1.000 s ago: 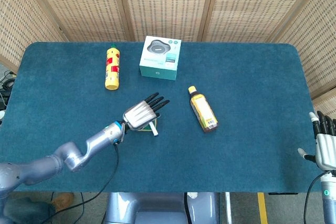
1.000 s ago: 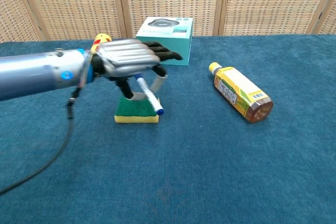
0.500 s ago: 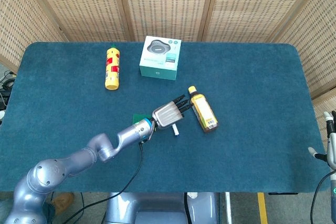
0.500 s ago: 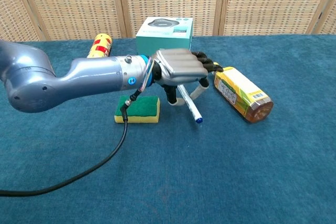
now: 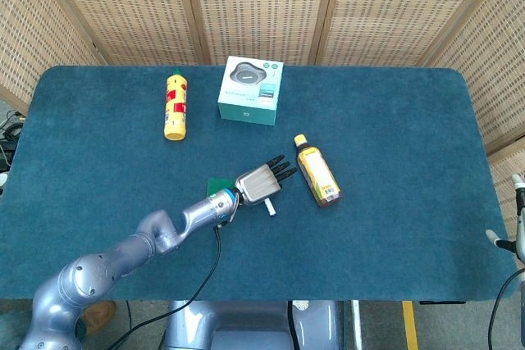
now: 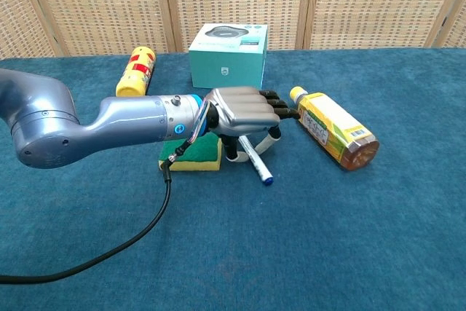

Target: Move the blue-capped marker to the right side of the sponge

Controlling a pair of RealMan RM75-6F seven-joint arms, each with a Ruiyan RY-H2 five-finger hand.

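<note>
The blue-capped marker (image 6: 258, 165) is a white pen with its blue cap pointing toward the table front, its tip down at the cloth. My left hand (image 6: 246, 111) (image 5: 260, 183) holds it between thumb and fingers, just right of the sponge (image 6: 196, 152). The sponge, green on top and yellow below, lies flat on the blue cloth, partly hidden behind my left wrist (image 5: 215, 183). In the head view the marker (image 5: 268, 207) shows below the hand. Only a sliver of my right hand (image 5: 514, 231) shows at the right edge of the head view; its fingers are cut off.
An amber bottle with a yellow label (image 6: 333, 130) (image 5: 317, 172) lies close to the right of my left hand. A teal box (image 6: 228, 56) (image 5: 251, 90) stands at the back centre. A yellow and red bottle (image 6: 135, 71) (image 5: 175, 105) lies at the back left.
My left hand carried the marker from over the sponge to its right side, then lowered it slightly toward the cloth. My right hand slid further out of the head view.
</note>
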